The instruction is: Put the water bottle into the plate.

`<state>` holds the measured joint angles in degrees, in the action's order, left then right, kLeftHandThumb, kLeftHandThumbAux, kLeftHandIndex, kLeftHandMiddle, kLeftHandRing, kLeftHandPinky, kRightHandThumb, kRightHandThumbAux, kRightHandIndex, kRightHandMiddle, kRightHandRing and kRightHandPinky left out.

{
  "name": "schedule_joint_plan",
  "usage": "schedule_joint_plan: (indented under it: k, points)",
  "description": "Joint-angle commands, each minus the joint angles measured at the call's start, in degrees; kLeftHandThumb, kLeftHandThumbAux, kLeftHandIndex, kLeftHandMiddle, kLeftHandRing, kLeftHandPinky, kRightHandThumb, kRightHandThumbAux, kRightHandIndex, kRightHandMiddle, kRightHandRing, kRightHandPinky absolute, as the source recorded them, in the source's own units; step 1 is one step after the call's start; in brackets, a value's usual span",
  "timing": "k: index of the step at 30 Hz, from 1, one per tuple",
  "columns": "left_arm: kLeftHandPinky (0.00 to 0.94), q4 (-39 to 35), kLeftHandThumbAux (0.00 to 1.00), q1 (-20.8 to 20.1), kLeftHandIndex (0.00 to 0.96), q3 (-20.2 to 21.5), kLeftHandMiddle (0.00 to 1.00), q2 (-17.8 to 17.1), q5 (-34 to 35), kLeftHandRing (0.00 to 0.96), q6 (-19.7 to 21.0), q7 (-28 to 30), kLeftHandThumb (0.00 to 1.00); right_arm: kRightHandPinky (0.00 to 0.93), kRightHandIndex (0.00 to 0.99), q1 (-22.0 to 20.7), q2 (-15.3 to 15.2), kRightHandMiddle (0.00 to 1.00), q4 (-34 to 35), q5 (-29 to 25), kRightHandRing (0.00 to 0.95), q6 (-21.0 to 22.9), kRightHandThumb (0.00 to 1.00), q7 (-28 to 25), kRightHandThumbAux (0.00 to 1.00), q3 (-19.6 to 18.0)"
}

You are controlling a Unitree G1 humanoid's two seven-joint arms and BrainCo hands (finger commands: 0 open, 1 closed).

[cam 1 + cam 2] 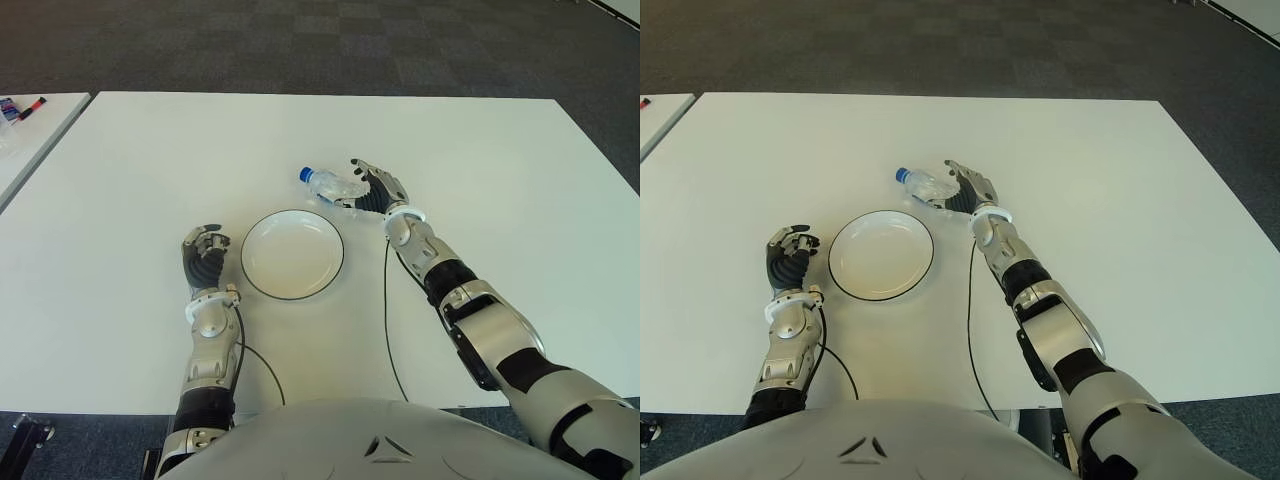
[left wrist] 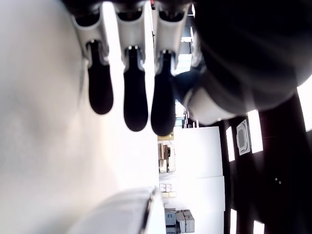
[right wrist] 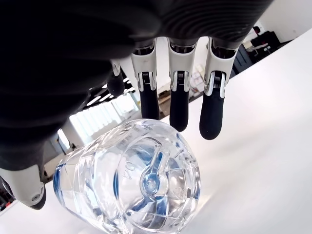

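The right hand [image 1: 378, 187] is at the water bottle [image 1: 330, 184], its fingers [image 3: 179, 105] extended and spread over the bottle's base end rather than closed around it; the right wrist view shows the fingertips hanging above the clear plastic with a gap, so it holds nothing, though whether the palm touches the bottle cannot be told. The water bottle lies on its side on the white table [image 1: 480, 160], blue cap pointing away from the hand toward the robot's left, just beyond the far rim of the plate [image 1: 293, 254] and not in it. The plate is white with a dark rim and sits between the two hands. The left hand [image 1: 205, 258] shows just to the left of the plate, its fingers loosely curled and holding nothing.
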<state>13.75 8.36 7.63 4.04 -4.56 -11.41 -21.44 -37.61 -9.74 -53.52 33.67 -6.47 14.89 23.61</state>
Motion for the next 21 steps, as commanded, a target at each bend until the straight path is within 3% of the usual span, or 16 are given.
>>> schedule_joint_plan:
  k: [1, 9, 15, 21]
  points:
    - [0.487, 1.1, 0.723, 1.0, 0.425, -0.3, 0.561, 2.1, 0.7, 0.528, 1.5, -0.2, 0.691, 0.413, 0.032, -1.1, 0.6, 0.232, -1.0, -0.6, 0.342, -0.2, 0.298, -0.4, 0.572, -0.3]
    - [0.479, 1.5, 0.723, 0.9, 0.424, -0.2, 0.553, 2.1, 1.0, 0.519, 0.8, -0.1, 0.69, 0.381, 0.023, -2.1, 1.1, 0.219, -2.3, 0.3, 0.317, -0.1, 0.277, 0.2, 0.558, 0.6]
    - [0.481, 1.5, 0.722, 0.9, 0.425, -0.3, 0.553, 2.2, 0.7, 0.523, 0.6, -0.4, 0.692, 0.278, 0.004, -3.4, 2.0, 0.159, -3.1, 1.3, 0.232, 0.8, 0.267, 0.3, 0.542, 1.5]
    - [0.474, 0.8, 0.723, 1.0, 0.425, -0.4, 0.551, 2.2, 0.3, 0.518, 1.9, -0.6, 0.693, 0.243, 0.0, -4.8, 3.0, 0.108, -4.2, 2.0, 0.173, 1.8, 0.259, 0.0, 0.532, 2.4]
